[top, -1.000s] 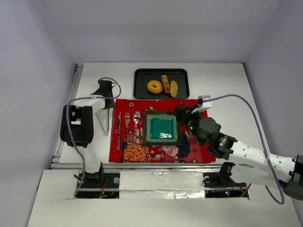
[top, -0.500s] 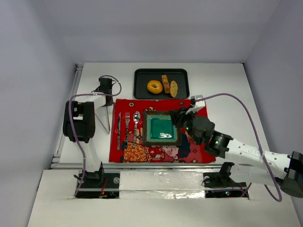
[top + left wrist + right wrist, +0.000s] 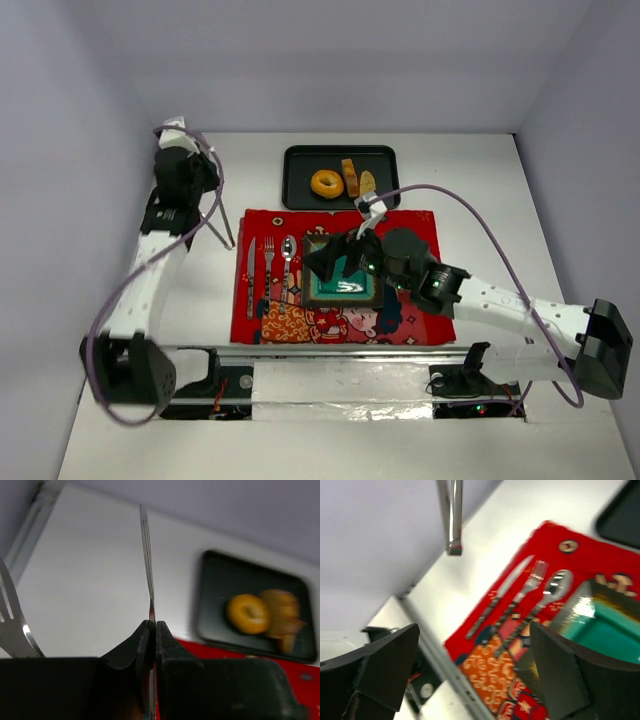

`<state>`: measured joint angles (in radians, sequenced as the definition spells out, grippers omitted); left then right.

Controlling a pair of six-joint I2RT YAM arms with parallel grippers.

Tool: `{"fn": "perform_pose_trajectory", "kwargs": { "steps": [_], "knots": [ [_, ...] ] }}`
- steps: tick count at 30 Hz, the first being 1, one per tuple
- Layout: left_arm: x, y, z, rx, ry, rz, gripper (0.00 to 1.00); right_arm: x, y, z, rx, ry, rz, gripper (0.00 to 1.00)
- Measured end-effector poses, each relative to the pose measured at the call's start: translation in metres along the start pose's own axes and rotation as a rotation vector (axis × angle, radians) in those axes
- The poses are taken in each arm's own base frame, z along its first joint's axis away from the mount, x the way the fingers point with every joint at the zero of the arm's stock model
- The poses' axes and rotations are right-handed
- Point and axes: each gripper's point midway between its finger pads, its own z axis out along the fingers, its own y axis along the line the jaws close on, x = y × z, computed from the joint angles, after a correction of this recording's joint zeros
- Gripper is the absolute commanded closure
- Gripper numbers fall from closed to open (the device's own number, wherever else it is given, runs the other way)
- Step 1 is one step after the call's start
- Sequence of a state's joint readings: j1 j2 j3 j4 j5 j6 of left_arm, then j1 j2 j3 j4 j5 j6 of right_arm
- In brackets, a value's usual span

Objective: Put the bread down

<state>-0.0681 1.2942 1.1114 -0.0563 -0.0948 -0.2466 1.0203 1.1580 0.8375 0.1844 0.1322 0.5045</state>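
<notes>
The bread lies on a black tray [image 3: 300,160] at the back of the table: a ring-shaped bagel [image 3: 327,183] with two toasted slices [image 3: 349,177] [image 3: 367,184] to its right. The left wrist view shows the bagel [image 3: 248,613] and slices [image 3: 285,615] blurred, far ahead to the right. My left gripper [image 3: 190,195] [image 3: 152,630] is raised at the back left, shut on metal tongs [image 3: 220,230] [image 3: 146,555]. The right gripper [image 3: 335,262] [image 3: 475,675] hangs open over the green plate [image 3: 345,288], holding nothing.
A red patterned placemat [image 3: 400,320] carries the square green plate [image 3: 610,635], with a knife [image 3: 251,275], fork [image 3: 268,270] and spoon [image 3: 287,262] to its left. The tongs' tip [image 3: 451,520] hangs over bare white table left of the mat.
The left arm has swung up and toward the back left corner with the tongs. The right gripper has moved left over the plate and opened wide.
</notes>
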Motion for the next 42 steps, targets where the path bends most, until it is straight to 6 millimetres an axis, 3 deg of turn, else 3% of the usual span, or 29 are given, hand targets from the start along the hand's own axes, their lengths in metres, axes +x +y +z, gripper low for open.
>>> {"fn": "perform_pose_trajectory", "kwargs": {
  "steps": [2,4,8,13,15,19,24,30,36,38,40,42],
  "knots": [
    [-0.027,-0.027,-0.035,0.157,-0.098,-0.058,1.00,0.001,0.013,0.006,-0.057,0.021,0.012,0.00],
    [-0.037,-0.051,-0.066,0.313,-0.155,-0.105,1.00,0.002,0.024,0.011,-0.107,0.035,0.025,0.00],
    [-0.017,-0.088,-0.115,0.620,-0.167,-0.214,1.00,0.008,0.035,0.024,-0.157,0.061,0.045,0.00],
    [0.026,-0.118,-0.151,0.931,-0.082,-0.377,1.00,0.010,0.042,0.028,-0.189,0.076,0.063,0.00],
    [0.034,-0.126,-0.167,1.023,-0.057,-0.426,1.00,0.009,0.050,0.027,-0.224,0.079,0.070,0.00],
    [0.026,-0.144,-0.208,1.198,-0.080,-0.437,1.00,0.012,0.064,0.030,-0.300,0.109,0.082,0.00],
    [0.009,-0.158,-0.259,1.393,-0.169,-0.416,1.00,0.031,0.075,0.033,-0.375,0.180,0.116,0.00],
    [0.024,-0.167,-0.268,1.462,-0.088,-0.470,1.00,0.030,0.094,0.029,-0.489,0.181,0.176,0.04],
    [0.028,-0.170,-0.270,1.479,-0.031,-0.513,1.00,0.032,0.106,0.021,-0.592,0.169,0.235,0.21],
    [0.027,-0.170,-0.272,1.484,-0.025,-0.522,1.00,0.035,0.107,0.018,-0.614,0.171,0.252,0.32],
    [0.028,-0.171,-0.273,1.488,-0.023,-0.521,0.99,0.039,0.107,0.015,-0.628,0.175,0.271,0.35],
    [0.028,-0.171,-0.274,1.491,-0.024,-0.515,0.74,0.039,0.107,0.013,-0.639,0.170,0.282,0.40]
  ]
}}
